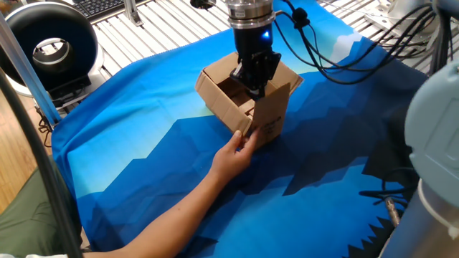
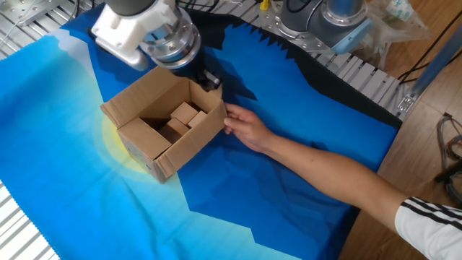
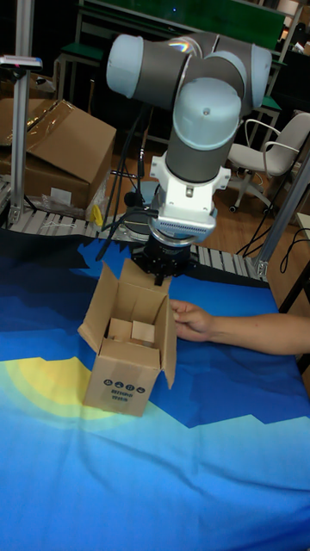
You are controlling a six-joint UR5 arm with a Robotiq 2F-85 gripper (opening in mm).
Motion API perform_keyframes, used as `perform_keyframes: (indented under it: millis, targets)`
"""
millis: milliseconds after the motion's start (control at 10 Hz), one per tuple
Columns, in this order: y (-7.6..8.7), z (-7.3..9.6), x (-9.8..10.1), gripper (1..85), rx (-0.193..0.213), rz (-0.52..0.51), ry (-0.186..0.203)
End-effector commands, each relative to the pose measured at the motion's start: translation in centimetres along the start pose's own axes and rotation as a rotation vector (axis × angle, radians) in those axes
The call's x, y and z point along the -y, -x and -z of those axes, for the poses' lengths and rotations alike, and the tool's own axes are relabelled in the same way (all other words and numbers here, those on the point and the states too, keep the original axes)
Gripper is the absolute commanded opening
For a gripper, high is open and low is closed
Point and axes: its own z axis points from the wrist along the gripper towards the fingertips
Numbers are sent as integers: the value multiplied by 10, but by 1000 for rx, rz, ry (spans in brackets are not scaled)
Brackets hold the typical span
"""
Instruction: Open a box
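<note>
The box (image 1: 269,118) is a small brown carton standing on the blue cloth, its top flaps turned up or outward. Inside it, small cardboard blocks (image 2: 182,115) lie at the bottom. My gripper (image 1: 257,87) comes down from above at the box's near right edge and is shut, pushing the upright flap there from inside. The other fixed view shows the gripper (image 2: 211,81) at the corner of the box (image 2: 184,148) nearest the person. In the tall view the closed gripper (image 3: 160,277) pushes against the rear flap's inner side above the box (image 3: 125,383). A person's hand (image 2: 249,128) rests against the box's side.
The person's forearm (image 1: 172,208) stretches across the cloth toward the box. A round black device (image 1: 46,46) stands at one table corner. Cables (image 1: 337,61) trail from my wrist. A second arm's base (image 2: 339,14) and a large carton (image 3: 56,151) stand beyond the cloth.
</note>
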Motion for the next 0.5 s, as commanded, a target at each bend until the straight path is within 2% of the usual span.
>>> perform_keyframes:
  millis: [0, 100, 300, 400]
  targets:
    - [-13, -6, -14, 13, -17, -24, 38]
    - [-15, -11, -17, 13, -16, -32, 45]
    - [-4, -36, -21, 13, 34, -33, 65]
    - [-1, -47, -19, 13, 48, -32, 58]
